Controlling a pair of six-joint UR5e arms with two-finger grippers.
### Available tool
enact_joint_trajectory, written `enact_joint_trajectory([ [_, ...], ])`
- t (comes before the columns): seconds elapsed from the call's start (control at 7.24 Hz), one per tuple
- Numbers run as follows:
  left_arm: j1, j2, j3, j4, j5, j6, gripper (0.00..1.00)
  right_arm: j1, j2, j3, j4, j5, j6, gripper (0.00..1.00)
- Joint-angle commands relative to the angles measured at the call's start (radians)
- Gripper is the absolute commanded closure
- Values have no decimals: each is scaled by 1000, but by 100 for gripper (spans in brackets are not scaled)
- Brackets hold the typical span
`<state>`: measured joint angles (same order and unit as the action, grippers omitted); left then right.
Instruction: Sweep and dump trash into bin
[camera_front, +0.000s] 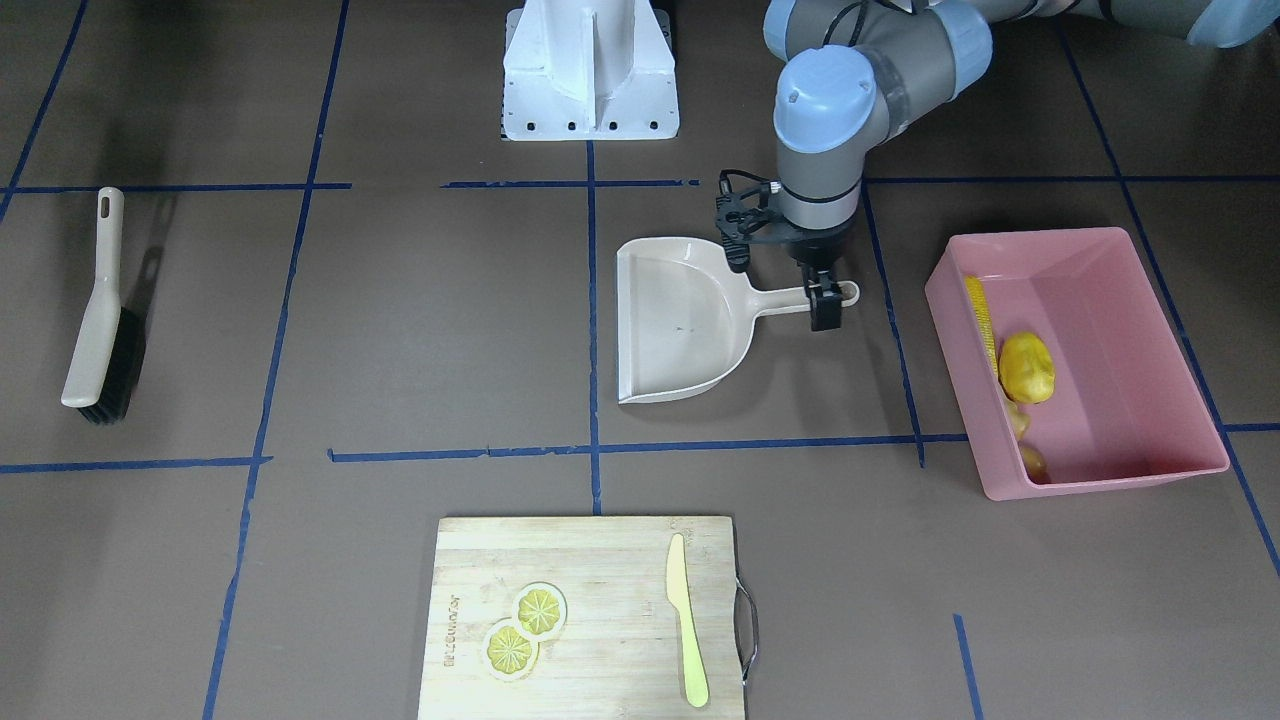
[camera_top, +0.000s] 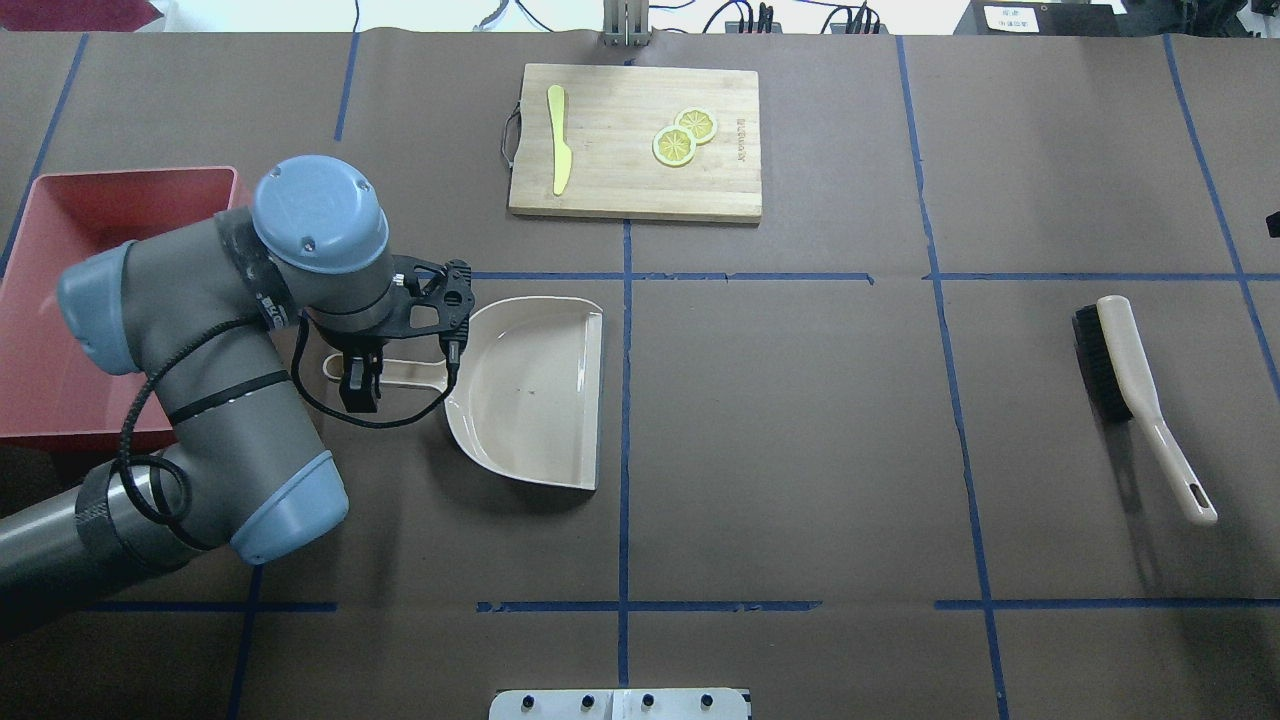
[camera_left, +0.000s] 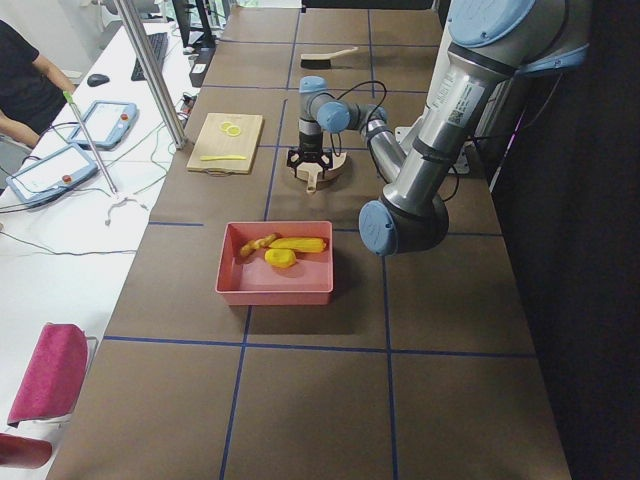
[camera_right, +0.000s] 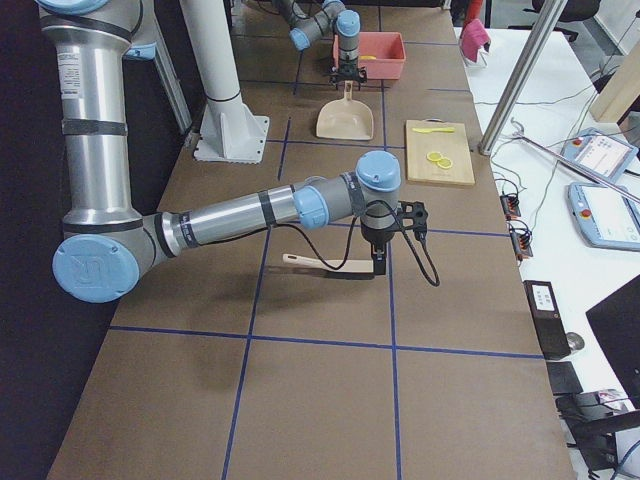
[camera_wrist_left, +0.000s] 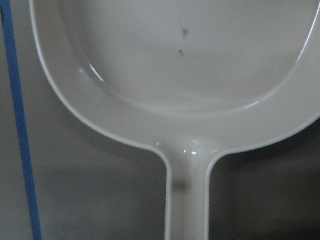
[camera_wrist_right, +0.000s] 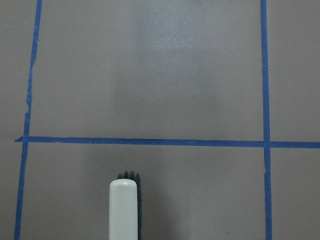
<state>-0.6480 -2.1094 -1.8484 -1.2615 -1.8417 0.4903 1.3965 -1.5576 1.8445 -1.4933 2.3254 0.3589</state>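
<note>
1. Beside the pink bin (camera_front: 1120, 340), on the robot's left half of the table (camera_front: 400, 330): left gripper (camera_front: 826, 305) low over the handle of the beige dustpan (camera_front: 680, 320). One finger on each side of the handle, spread wide, not pinched onto it. Dustpan flat on the table, its pan empty.
2. Inside the bin, along the wall nearest the dustpan: all the trash, namely corn cob (camera_front: 982, 315), potato-like lump (camera_front: 1027, 367) and ginger root (camera_front: 1033, 462). Judging from that, dumping done and only the moving away from the dustpan remaining.
3. To do that well: keep the fingers fully spread while rising, lift straight up so as not to snag or drag the handle, and keep clear of the bin's rim.
4. Well apart, on the robot's right: brush (camera_front: 100, 330) lying on the table. Right gripper (camera_right: 380, 262) close by its head, shown in the side view only; impossible to tell whether spread or closed.
5. Counted: three pieces of trash, one bin, one dustpan, one brush, one cutting board (camera_front: 590, 560) bearing two lemon slices (camera_front: 541, 608) and one knife (camera_front: 687, 620), two arms.
</note>
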Motion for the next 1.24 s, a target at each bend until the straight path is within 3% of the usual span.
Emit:
enact_joint_trajectory([
  [0.0,-60,5,-118,70,-1,-6,0,10,2,2,-1,5,0,0],
  [0.41,-161,25,-160,44,-5,-534,0,36,5,-1,-2,5,0,0],
  [0.55,-188,75,-179,50,-5,-605,0,59,2,-8,-4,37,0,0],
  [0.69,-297,148,-181,53,-29,-614,0,80,2,-19,-4,57,-6,0],
  [0.97,-583,270,-129,54,-390,-552,0,110,-4,-22,-43,83,-66,0],
  [1.11,-632,383,-115,48,-401,-447,0,145,-4,-22,-126,118,-175,0],
])
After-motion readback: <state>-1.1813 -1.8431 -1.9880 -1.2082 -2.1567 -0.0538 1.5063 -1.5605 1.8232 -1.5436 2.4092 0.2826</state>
